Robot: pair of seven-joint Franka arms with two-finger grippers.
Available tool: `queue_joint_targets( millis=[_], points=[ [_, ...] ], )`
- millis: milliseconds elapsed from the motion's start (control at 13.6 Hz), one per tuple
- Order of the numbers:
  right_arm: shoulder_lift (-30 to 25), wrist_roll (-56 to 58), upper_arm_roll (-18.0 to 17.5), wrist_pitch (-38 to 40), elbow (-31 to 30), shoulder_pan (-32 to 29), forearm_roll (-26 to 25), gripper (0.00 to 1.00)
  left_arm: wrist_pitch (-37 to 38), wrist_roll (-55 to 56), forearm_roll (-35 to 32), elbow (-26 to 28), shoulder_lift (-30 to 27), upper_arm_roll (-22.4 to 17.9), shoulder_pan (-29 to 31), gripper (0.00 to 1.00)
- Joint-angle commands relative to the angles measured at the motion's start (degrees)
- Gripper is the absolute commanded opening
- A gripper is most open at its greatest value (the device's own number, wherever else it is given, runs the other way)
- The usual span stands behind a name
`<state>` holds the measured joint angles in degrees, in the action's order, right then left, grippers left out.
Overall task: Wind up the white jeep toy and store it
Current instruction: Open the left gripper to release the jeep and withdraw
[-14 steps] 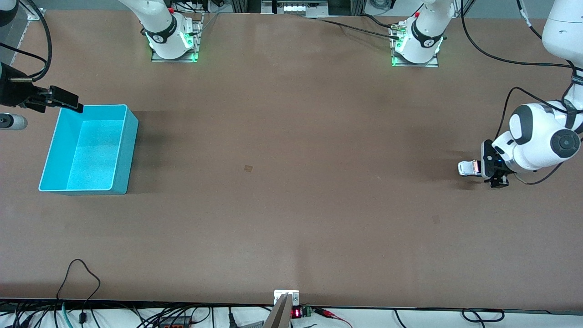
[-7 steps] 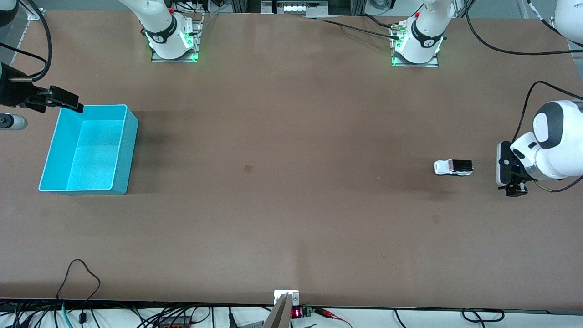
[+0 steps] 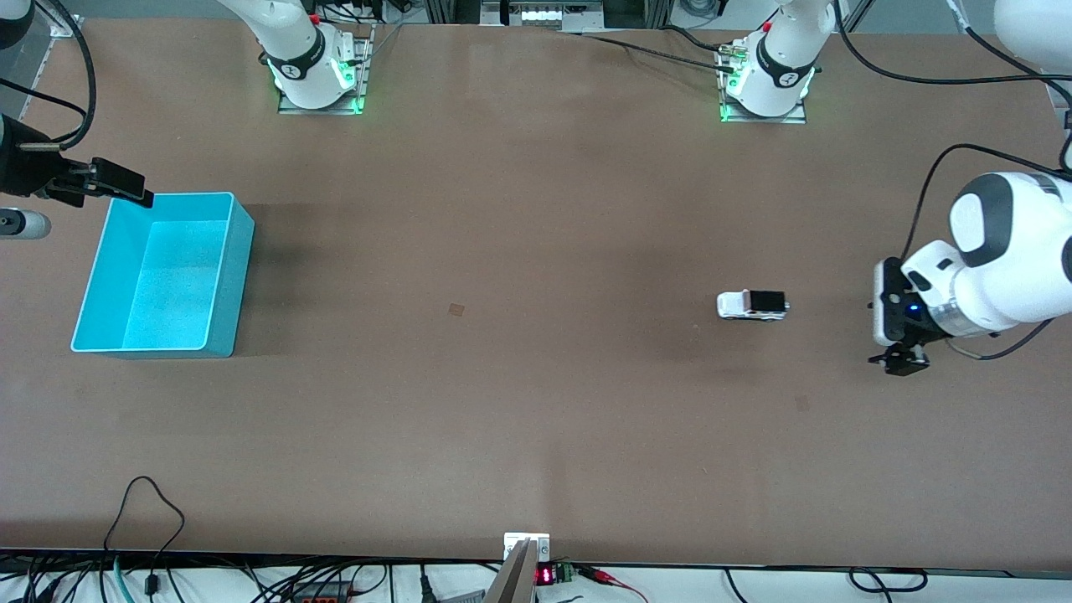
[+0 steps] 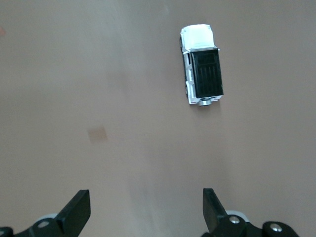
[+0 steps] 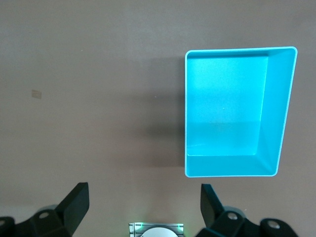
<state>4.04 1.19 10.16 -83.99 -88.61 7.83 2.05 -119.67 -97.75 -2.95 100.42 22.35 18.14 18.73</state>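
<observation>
Left hand [image 3: 898,362] hung over the tabletop [image 3: 536,419] near the edge at the left arm's end, its dark fingers [image 4: 79,212] spread wide apart and empty. Right hand [image 3: 117,186] waited above the corner of the turquoise plastic bin [image 3: 226,276] at the right arm's end, fingers likewise apart with nothing between them.

That large open rectangular bin sat empty near the tabletop edge at the right arm's end. Much smaller, the boxy white jeep toy with a black roof panel [image 3: 752,305] rolled on its wheels on bare tabletop, well apart from the left hand and a long way from the bin, its white bonnet pointing toward the bin's end.

As a judgement, a wound toy left free on a smooth surface could roll off line, miss the bin altogether or stop short. It would then need a fresh grasp, and the small, low body offers little for the fingers to clamp.

Both arms were cut off at the front view's borders. The right hand showed there only as a dark shape. The jeep was moving toward the bin's end.
</observation>
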Motion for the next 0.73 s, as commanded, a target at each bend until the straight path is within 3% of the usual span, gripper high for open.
queue_joint_targets(
  millis=[0,220,661],
  points=[
    [-0.35,-0.84,-0.06,0.40,-0.25,0.08,0.67,1.00,1.11,5.96,2.06,-0.92,-0.90,-0.47,-3.52,1.00],
    [-0.35,-0.75,-0.06,0.40,-0.25,0.08,0.67,1.00,1.11,13.96,6.54,-0.92,-2.57,-0.73,-7.56,1.00],
    [-0.35,-0.75,-0.06,0.40,-0.25,-0.01,0.67,1.00,0.84,50.94,10.07,-3.29,-4.95,-1.00,-8.71,1.00]
  ],
)
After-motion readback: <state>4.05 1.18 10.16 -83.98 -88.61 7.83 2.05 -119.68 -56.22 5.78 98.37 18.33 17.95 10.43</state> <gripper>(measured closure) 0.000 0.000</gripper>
